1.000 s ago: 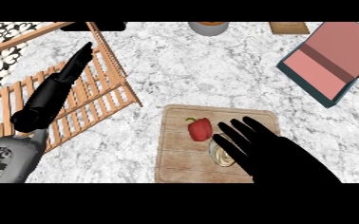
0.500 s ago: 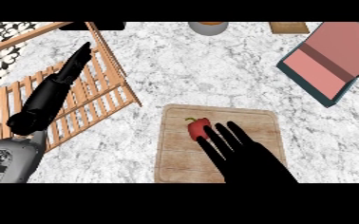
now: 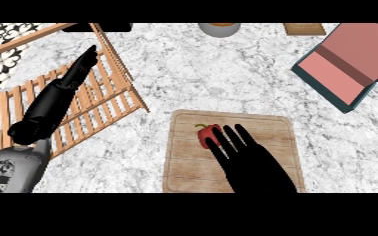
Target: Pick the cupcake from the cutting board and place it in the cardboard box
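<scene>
a pale marble counter [image 3: 221, 75] fills the view, with a slatted wooden rack [image 3: 96, 100] at the left, a wooden cutting board [image 3: 280, 130] low in the middle and a teal-edged box with a pink inside [image 3: 343, 67] at the upper right (the task calls it cardboard; that is the only box in sight). at the far edge stands a small grey pot [image 3: 219, 28] and a wooden block [image 3: 304, 28].

the right hand [image 3: 247, 162] lies over the middle of the board, fingers straight and a little spread, tips pointing away from the robot and just reaching a red pepper [image 3: 207, 135]. a second ago this hand was further right and the cupcake showed pale beneath its palm; since then it has slid left and forward, and now covers that spot entirely. the cupcake is hidden, most likely still on the board under the palm, though i cannot be sure from here. the fingers are not curled round anything, so no grasp is made yet.

the left hand [image 3: 52, 105] rests over the rack, fingers straight and pointing up the view, and has hardly moved.

the shift suggests the hand is settling over the cupcake to close on it. the pepper sits right at the fingertips and could be nudged or caught instead.
</scene>
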You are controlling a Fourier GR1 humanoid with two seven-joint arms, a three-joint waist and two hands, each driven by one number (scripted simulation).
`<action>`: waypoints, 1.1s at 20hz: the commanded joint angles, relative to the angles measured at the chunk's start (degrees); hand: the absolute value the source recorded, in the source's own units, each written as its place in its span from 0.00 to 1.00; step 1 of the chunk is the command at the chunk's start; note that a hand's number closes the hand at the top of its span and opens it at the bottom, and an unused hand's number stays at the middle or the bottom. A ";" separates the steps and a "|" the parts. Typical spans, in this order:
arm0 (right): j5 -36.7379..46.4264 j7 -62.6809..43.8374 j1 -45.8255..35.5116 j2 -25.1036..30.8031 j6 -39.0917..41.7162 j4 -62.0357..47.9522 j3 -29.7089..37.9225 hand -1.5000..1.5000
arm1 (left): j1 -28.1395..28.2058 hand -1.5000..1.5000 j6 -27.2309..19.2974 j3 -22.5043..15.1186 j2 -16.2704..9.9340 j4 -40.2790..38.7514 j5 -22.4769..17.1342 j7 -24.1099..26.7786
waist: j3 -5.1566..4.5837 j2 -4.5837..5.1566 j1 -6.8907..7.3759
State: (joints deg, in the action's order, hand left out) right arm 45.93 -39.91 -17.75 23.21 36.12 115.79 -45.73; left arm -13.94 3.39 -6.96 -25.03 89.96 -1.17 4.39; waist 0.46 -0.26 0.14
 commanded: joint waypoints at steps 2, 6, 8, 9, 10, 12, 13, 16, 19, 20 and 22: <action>5.16 2.69 -1.47 -3.48 -2.59 -8.91 -1.09 0.00 | 0.70 0.50 1.30 -0.77 2.68 -1.38 0.32 -1.66 | -0.46 0.33 0.11; 6.03 5.02 -0.99 -3.42 -1.89 -8.96 1.63 0.00 | 1.75 0.50 0.83 -0.48 4.71 -0.23 1.66 -2.24 | -0.46 0.27 -0.02; 5.34 7.13 2.64 -0.64 -1.51 -4.96 2.49 0.00 | 3.28 0.50 3.28 1.09 3.62 0.74 0.55 -0.38 | -0.46 0.21 -0.16; 6.69 9.44 1.53 -2.06 -5.33 -10.00 2.05 0.00 | 2.01 0.50 -0.31 -1.49 6.48 2.16 3.22 -4.83 | -0.43 0.25 -0.02; 5.31 13.33 2.01 0.92 -5.03 -9.97 4.71 0.00 | -1.76 0.50 2.07 1.18 4.77 -0.91 1.97 -4.64 | -0.44 0.31 -0.26; 6.95 9.55 3.61 -1.25 -1.56 -6.27 2.00 0.00 | 2.02 0.50 1.91 0.20 6.14 -3.19 4.18 1.72 | -0.47 0.26 -0.36; 9.86 7.43 2.09 -7.92 -4.92 -13.71 -1.30 0.00 | 0.86 0.50 4.43 3.04 3.46 -2.44 1.68 -0.18 | -0.47 0.31 0.01; 11.39 9.28 5.19 -5.79 -5.96 -11.85 -0.36 0.00 | 1.44 0.50 1.96 0.53 6.70 3.04 4.09 -5.81 | -0.45 0.20 -0.13; 12.57 11.70 2.77 -5.24 -5.41 -15.33 2.51 0.00 | 2.10 0.50 7.52 5.53 2.95 0.18 0.52 -1.32 | -0.47 0.25 0.00; 14.52 9.21 3.90 -7.70 -6.26 -16.17 0.78 0.00 | 3.07 0.50 5.97 4.11 4.54 2.73 1.63 -3.73 | -0.46 0.21 0.04; 14.65 15.81 4.36 -2.34 -10.76 -19.29 3.67 0.00 | 4.43 0.50 4.15 3.92 5.74 -1.16 4.57 1.50 | -0.46 0.32 -0.03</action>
State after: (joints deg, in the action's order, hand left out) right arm 58.38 -28.12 -14.35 18.68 29.69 100.52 -43.32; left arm -12.76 8.37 -3.28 -20.42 91.82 1.42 3.23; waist 0.49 -0.36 0.05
